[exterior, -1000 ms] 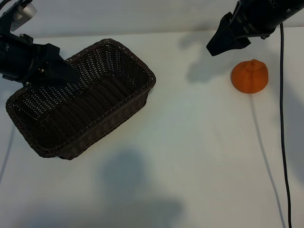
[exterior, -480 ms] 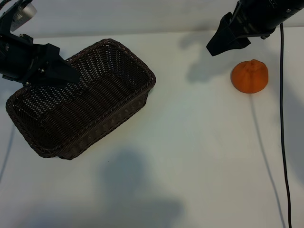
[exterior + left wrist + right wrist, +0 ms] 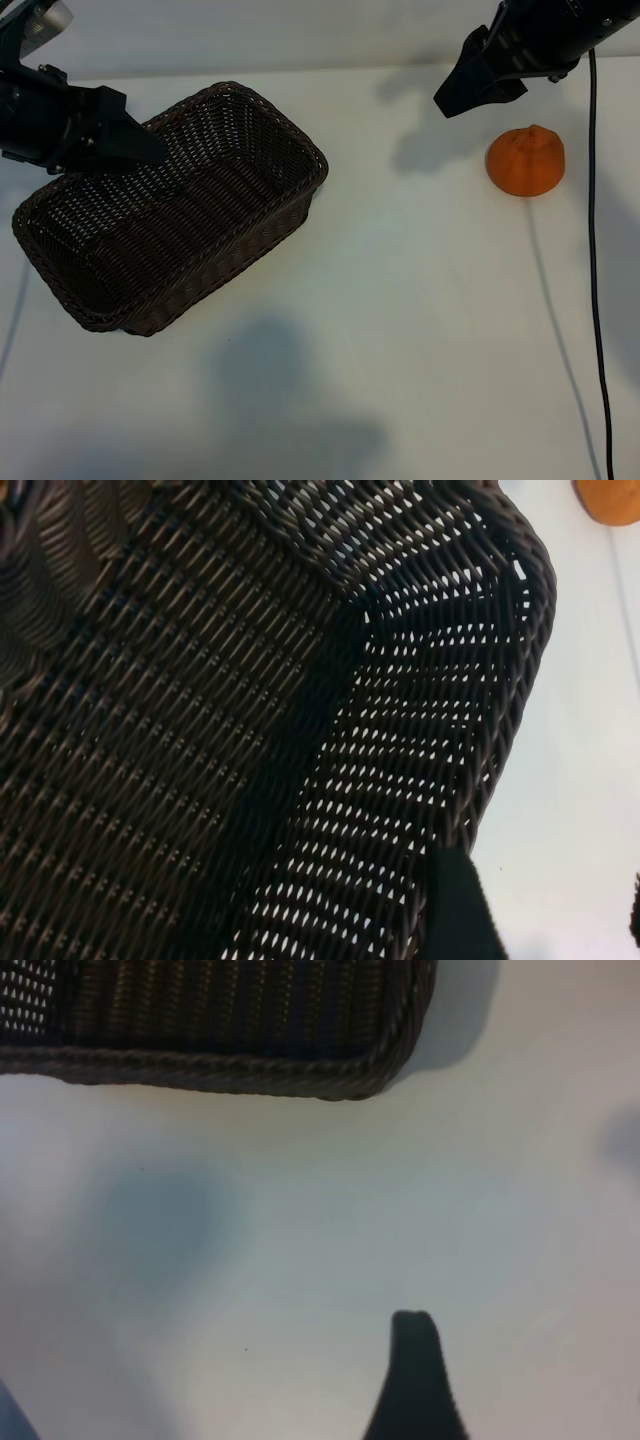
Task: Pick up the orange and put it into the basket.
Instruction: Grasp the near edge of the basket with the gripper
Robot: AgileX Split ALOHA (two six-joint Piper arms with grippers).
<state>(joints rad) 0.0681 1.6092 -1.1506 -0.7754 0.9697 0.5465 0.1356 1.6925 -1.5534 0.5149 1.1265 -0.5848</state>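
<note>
The orange [image 3: 526, 160] sits untouched near the tabletop's [image 3: 400, 300] far right edge. The right claw [image 3: 462, 92] hangs released just beside it; next it must descend over the fruit. The left claw [image 3: 135, 145], also released, hovers over the basket [image 3: 250, 235] near the far left corner.

Dark brown woven wicker basket [image 3: 200, 215] with braided rim, matte ridged orange [image 3: 526, 160], smooth white table [image 3: 420, 330]

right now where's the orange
In the exterior view the orange sits on the white table at the right, just below the right gripper and beside a black cable, far from the basket.
</note>
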